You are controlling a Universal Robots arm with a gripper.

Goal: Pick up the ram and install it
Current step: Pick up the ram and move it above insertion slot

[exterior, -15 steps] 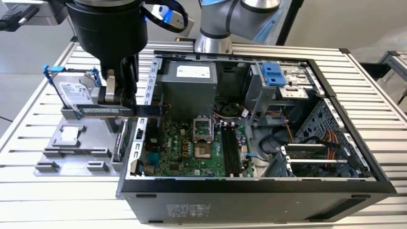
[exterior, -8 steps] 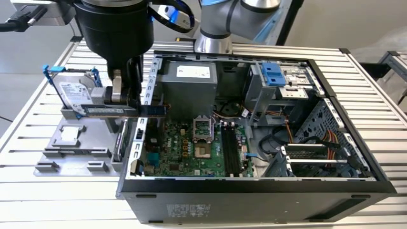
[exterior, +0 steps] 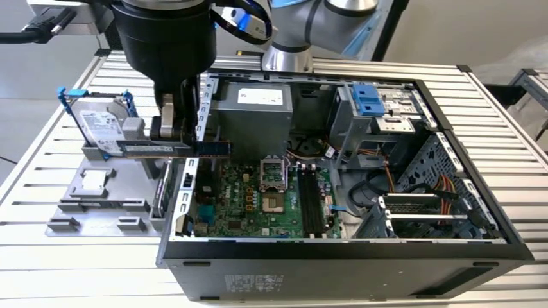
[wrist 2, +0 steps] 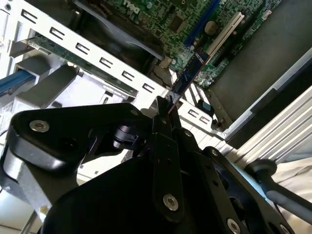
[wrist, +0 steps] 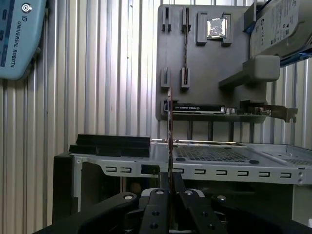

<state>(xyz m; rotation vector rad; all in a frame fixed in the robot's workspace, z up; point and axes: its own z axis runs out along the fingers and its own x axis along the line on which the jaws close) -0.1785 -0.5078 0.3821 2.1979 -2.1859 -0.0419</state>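
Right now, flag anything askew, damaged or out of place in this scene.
Nothing stands out. The ram sits straight in the gripper, which is shut on it, above the side wall of the open case. Nothing looks damaged or spilled.

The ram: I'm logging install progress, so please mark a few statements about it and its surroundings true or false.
1. The fingers are shut on the ram. True.
2. The ram sits in a motherboard slot. False: it is held in the air at the case's edge.
3. The hard drive rests on the grey fixture outside the case. True.
4. The case is closed. False: it is open, with the motherboard exposed.
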